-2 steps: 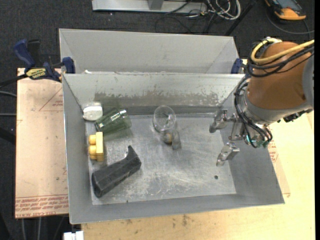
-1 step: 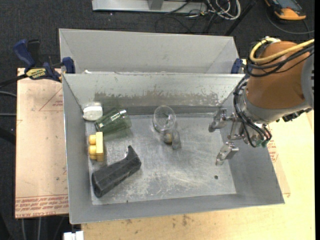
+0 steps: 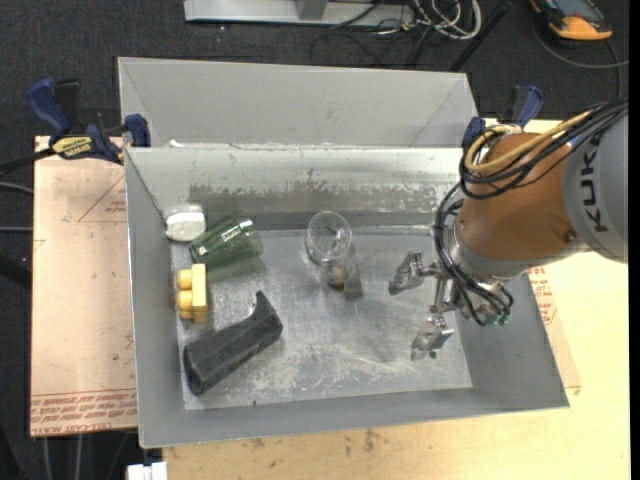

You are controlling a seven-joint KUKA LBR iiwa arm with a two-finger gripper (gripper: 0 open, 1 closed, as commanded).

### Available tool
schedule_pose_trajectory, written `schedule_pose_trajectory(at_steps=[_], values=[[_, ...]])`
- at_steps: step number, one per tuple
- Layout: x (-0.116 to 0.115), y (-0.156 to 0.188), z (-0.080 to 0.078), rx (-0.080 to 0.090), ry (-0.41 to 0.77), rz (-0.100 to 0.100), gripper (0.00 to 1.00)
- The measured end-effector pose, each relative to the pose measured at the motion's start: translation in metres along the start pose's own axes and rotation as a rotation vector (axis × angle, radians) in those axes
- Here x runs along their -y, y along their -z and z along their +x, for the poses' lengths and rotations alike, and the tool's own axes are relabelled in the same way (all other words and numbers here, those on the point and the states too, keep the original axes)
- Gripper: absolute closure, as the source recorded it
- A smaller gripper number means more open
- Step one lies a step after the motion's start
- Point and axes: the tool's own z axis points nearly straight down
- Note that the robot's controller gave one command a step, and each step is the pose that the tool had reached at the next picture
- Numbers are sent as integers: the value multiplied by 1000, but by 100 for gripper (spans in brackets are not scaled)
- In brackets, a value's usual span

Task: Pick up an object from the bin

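My gripper (image 3: 419, 305) hangs over the bare floor in the bin's right part, open, with nothing between its two fingers. The thing closest to it is a clear glass cup (image 3: 329, 239) lying on its side near the back middle, with a small dark lump (image 3: 351, 282) just in front of it. Both lie to the gripper's left, apart from it.
Along the left side lie a green bottle, a white round thing, a yellow toy brick (image 3: 193, 294) and a black angled piece (image 3: 232, 346). The arm with its orange cover reaches in over the bin's right wall.
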Motion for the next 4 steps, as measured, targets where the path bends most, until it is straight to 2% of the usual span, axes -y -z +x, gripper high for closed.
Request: schedule_pose_trajectory(at_steps=[1,2,3,4], values=[[-7,1,-29,-17,-75,6,0],[-75,-42,-37,-7,-91,4,100],[-75,-42,-37,-7,-91,4,100],[-45,110,-45,-2,266,4,100]])
